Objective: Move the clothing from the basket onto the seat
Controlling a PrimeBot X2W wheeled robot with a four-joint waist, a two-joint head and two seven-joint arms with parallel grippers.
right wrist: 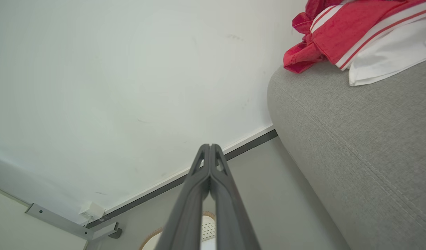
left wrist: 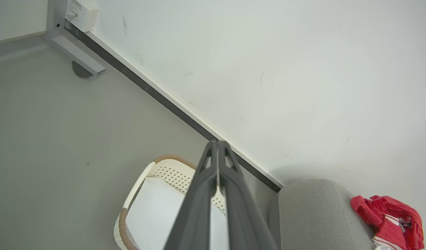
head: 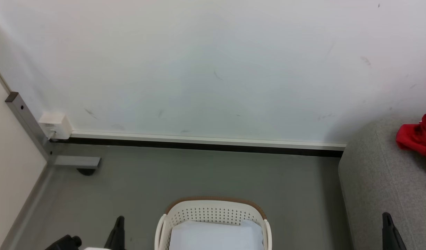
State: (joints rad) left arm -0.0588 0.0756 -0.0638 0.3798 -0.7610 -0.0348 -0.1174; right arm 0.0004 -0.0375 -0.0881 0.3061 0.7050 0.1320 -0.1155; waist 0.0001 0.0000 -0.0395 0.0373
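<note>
Head view: cream-white perforated plastic basket (head: 213,212), 6 o'clock, holds a flat white item; red jerseys (head: 412,137) lie on grey woven sofa (head: 376,180), 3 o'clock. Left gripper (left wrist: 217,143) and right gripper (right wrist: 210,146) are pinched together, empty: confirm, then withdraw.

L gripper (left wrist: 218,143) closed, empty; R gripper (right wrist: 210,146) closed, empty; both held low, pointing fwd.
</note>
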